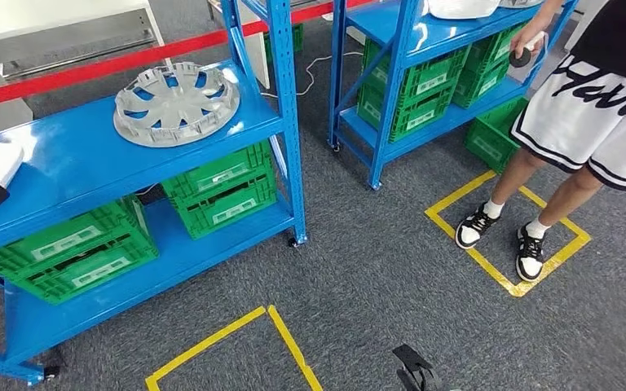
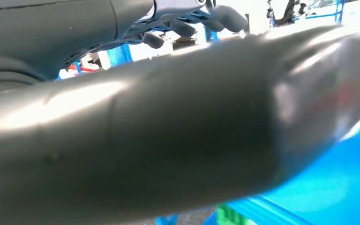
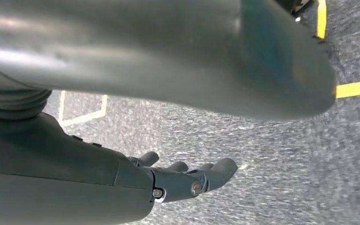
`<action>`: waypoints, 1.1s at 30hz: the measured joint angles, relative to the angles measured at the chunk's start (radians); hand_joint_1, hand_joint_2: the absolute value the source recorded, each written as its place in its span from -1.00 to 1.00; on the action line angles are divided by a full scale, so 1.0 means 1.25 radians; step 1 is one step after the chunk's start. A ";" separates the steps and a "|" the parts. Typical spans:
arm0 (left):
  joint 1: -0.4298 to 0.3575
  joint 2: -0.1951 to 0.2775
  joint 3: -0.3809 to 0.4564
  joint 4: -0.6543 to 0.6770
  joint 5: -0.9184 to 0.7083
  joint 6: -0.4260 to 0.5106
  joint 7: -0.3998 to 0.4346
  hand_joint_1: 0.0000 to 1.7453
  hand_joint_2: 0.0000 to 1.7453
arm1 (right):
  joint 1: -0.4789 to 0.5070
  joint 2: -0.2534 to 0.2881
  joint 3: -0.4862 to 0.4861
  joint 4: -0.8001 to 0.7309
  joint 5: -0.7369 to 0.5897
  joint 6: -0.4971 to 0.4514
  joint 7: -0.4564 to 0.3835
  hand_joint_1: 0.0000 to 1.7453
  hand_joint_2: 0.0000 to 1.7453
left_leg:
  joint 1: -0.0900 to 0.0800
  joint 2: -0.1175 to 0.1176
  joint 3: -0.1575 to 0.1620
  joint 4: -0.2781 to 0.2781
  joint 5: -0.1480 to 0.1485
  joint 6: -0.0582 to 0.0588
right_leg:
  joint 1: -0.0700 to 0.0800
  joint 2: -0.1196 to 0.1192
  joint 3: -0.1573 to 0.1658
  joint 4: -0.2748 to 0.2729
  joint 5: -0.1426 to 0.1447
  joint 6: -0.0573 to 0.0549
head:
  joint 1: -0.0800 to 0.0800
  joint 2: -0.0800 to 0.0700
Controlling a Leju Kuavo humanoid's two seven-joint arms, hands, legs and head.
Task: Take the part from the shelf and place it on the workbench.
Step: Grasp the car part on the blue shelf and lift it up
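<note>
Down by our right side, the right hand (image 3: 183, 180) hangs over the grey carpet (image 3: 272, 159), its fingers (image 3: 218, 171) apart, loosely bent, holding nothing. Up at shelf height, the left hand (image 2: 187, 26) shows past its thick thumb, dark fingers (image 2: 227, 16) apart with nothing visible between them, blue shelving behind it. Ahead and to our left stands the near shelf (image 1: 73, 159), and on its top level the part (image 1: 176, 103), a round silver wheel cover, lies flat toward the right end, beside the upright. Being round, it has no long axis to align with. We judge the left hand the nearer one: the part lies forward and left of us, well apart from the hanging right hand. Farther off, a person (image 1: 575, 122) stands at a second shelf (image 1: 424, 77).
</note>
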 joint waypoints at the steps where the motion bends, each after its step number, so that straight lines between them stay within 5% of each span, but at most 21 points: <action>1: 0.000 0.000 0.000 -0.001 0.000 0.000 0.000 -1.00 -1.00 | 0.001 0.000 0.000 0.000 0.000 0.000 0.000 -1.00 -1.00 | 0.000 0.000 0.002 0.002 -0.003 -0.004 | -0.001 0.000 0.007 -0.001 0.004 -0.006 | 0.000 0.000; 4: -0.003 -0.001 0.000 -0.002 0.000 0.000 -0.001 -1.00 -1.00 | -0.001 0.000 0.000 0.000 -0.001 0.000 -0.001 -1.00 -1.00 | 0.003 0.001 -0.028 0.068 -0.022 -0.017 | -0.004 0.001 0.028 -0.004 -0.005 -0.019 | -0.004 0.000; 7: -0.002 -0.001 0.000 0.000 0.000 -0.001 -0.003 -1.00 -1.00 | 0.000 0.000 0.000 0.000 -0.003 0.000 -0.001 -1.00 -1.00 | 0.007 0.002 -0.122 0.202 -0.061 -0.024 | -0.004 0.002 0.045 -0.005 -0.022 -0.023 | -0.005 0.000; 9: 0.002 -0.001 0.000 0.001 0.000 -0.001 -0.005 -1.00 -1.00 | 0.001 0.000 0.000 0.000 -0.004 0.000 -0.002 -1.00 -1.00 | 0.007 0.002 -0.146 0.199 -0.034 -0.022 | -0.004 0.002 0.060 -0.005 -0.034 -0.022 | -0.005 0.000; 12: 0.002 0.000 0.000 0.001 0.000 -0.001 -0.005 -1.00 -1.00 | 0.001 0.000 -0.001 0.000 -0.006 0.000 -0.002 -1.00 -1.00 | 0.004 0.002 -0.105 0.057 0.063 -0.009 | -0.004 0.003 0.086 -0.006 -0.054 -0.016 | -0.006 0.000; 14: 0.001 0.000 0.000 0.002 0.000 -0.001 -0.006 -1.00 -1.00 | 0.000 0.000 -0.002 0.000 -0.008 0.000 -0.002 -1.00 -1.00 | -0.002 0.003 -0.085 0.007 0.070 0.001 | -0.003 0.003 0.094 -0.008 -0.062 -0.006 | -0.007 0.000; 18: 0.001 0.000 0.000 0.001 -0.002 -0.001 -0.006 -1.00 -1.00 | -0.001 0.000 -0.004 0.000 -0.009 0.000 -0.002 -1.00 -1.00 | 0.001 0.001 -0.057 -0.009 0.065 0.019 | -0.001 0.001 0.097 0.016 -0.069 0.007 | -0.006 0.000; 23: 0.004 -0.003 0.000 0.000 -0.003 0.000 -0.007 -1.00 -1.00 | 0.000 -0.001 -0.005 0.000 -0.009 0.000 -0.002 -1.00 -1.00 | -0.001 -0.001 -0.032 -0.013 0.043 0.032 | -0.002 0.001 -0.039 0.194 -0.119 0.015 | -0.001 0.000; 25: 0.007 -0.005 0.000 0.000 -0.003 0.000 -0.007 -1.00 -1.00 | 0.002 -0.001 -0.005 0.000 -0.009 0.000 -0.002 -1.00 -1.00 | -0.001 -0.003 -0.016 -0.011 0.029 0.030 | -0.001 0.001 -0.047 0.148 -0.074 0.014 | 0.000 0.000; 26: 0.007 -0.006 0.000 0.000 -0.004 -0.001 -0.007 -1.00 -1.00 | 0.003 -0.001 -0.005 0.000 -0.010 0.000 -0.002 -1.00 -1.00 | -0.001 -0.003 -0.008 -0.009 0.020 0.027 | -0.001 0.001 -0.036 0.095 -0.032 0.011 | 0.000 0.000; 28: 0.006 -0.007 0.000 0.001 -0.004 -0.002 -0.006 -1.00 -1.00 | 0.002 -0.001 -0.006 0.000 -0.010 0.000 -0.002 -1.00 -1.00 | -0.003 -0.004 0.004 -0.007 0.006 0.020 | 0.003 0.001 -0.015 0.016 0.013 0.005 | -0.001 0.000; 33: 0.005 -0.008 0.000 0.000 -0.006 -0.006 -0.003 -1.00 -1.00 | 0.001 -0.001 -0.007 0.000 -0.011 0.000 -0.001 -1.00 -1.00 | -0.003 -0.005 0.010 0.014 -0.008 -0.003 | 0.002 0.001 0.011 -0.012 0.015 -0.019 | -0.004 0.000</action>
